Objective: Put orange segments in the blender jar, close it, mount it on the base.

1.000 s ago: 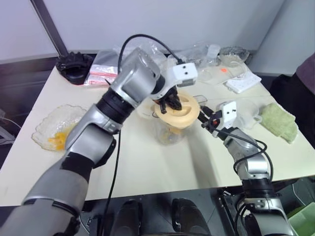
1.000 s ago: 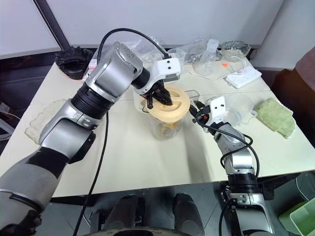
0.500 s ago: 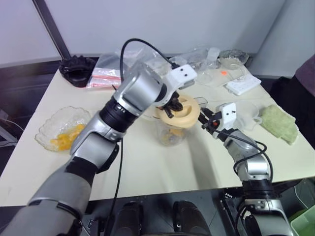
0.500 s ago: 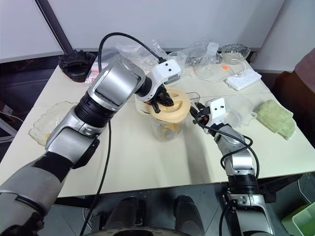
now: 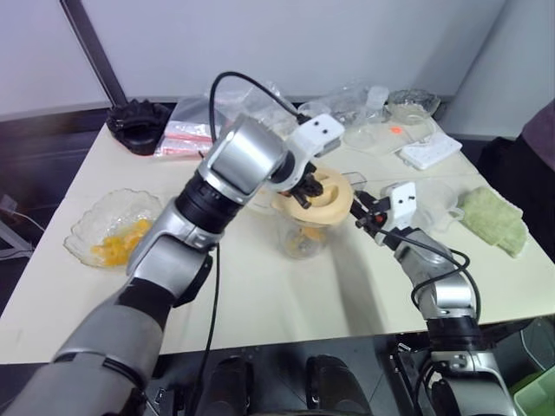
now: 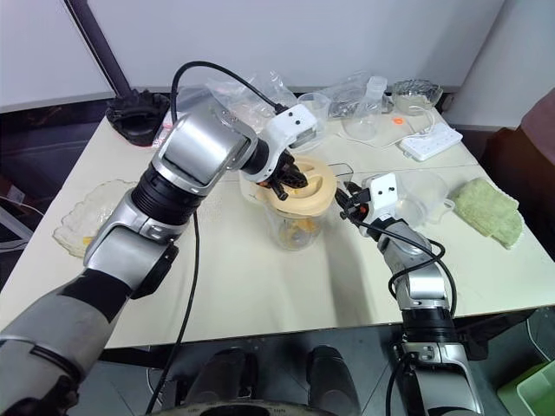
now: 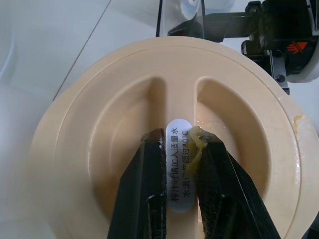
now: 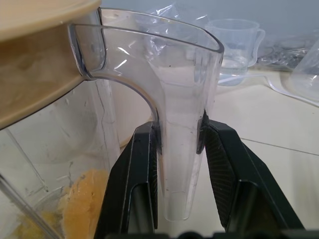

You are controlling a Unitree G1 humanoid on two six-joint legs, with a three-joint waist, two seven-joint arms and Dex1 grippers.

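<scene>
While left hand [image 7: 180, 164] pinches lid [image 7: 99, 149] ridge, right hand [image 8: 179, 144] clamps blender jar [image 8: 184, 99] handle.

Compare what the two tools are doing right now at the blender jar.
The left tool comes from above, shut on the raised centre ridge of the round peach-coloured plastic lid; the right tool reaches in level from the side, shut on the clear handle of the tall clear plastic blender jar. The left fingers carry a bit of yellow pulp; the right fingers look clean. Both are black, two-fingered and clamped.
</scene>
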